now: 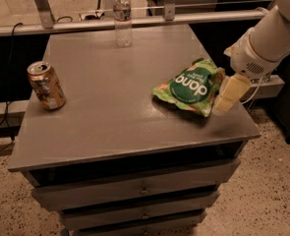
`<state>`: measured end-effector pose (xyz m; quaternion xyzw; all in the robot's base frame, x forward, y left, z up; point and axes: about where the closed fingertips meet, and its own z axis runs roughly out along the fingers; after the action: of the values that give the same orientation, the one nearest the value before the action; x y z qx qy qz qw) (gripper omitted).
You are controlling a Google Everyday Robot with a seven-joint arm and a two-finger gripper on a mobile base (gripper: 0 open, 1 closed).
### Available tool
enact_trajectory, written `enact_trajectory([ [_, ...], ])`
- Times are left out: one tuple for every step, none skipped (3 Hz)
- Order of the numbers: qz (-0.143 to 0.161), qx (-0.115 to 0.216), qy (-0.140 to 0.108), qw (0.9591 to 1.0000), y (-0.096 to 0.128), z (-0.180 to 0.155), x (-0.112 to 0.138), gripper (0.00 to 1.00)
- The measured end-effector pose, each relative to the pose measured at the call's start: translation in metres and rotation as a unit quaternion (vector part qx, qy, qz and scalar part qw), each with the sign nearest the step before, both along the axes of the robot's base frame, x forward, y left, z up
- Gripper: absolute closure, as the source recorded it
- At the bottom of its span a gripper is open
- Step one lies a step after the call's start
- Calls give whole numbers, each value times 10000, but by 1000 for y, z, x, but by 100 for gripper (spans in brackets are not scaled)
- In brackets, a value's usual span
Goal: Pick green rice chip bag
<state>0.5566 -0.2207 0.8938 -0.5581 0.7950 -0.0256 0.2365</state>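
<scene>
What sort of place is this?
Likely a lab or office test space: a grey drawer cabinet on a speckled floor, set with a chip bag, can and water bottle, the robot's gripper beside the bag.

Gripper (pixel 227 96) is hanging just beside the green rice chip bag (pixel 189 86), which is lying on the bench (pixel 110 122).
</scene>
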Motion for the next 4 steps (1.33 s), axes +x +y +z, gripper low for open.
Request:
enact_trajectory([
  [-179,390,-92,9990,-5,-19,37,0],
  [-378,751,-81,9964,-13,-31,64,18],
  [-491,1053,12,9932,-15,-37,78,41],
  [-514,1255,22,9908,-13,-32,83,65],
])
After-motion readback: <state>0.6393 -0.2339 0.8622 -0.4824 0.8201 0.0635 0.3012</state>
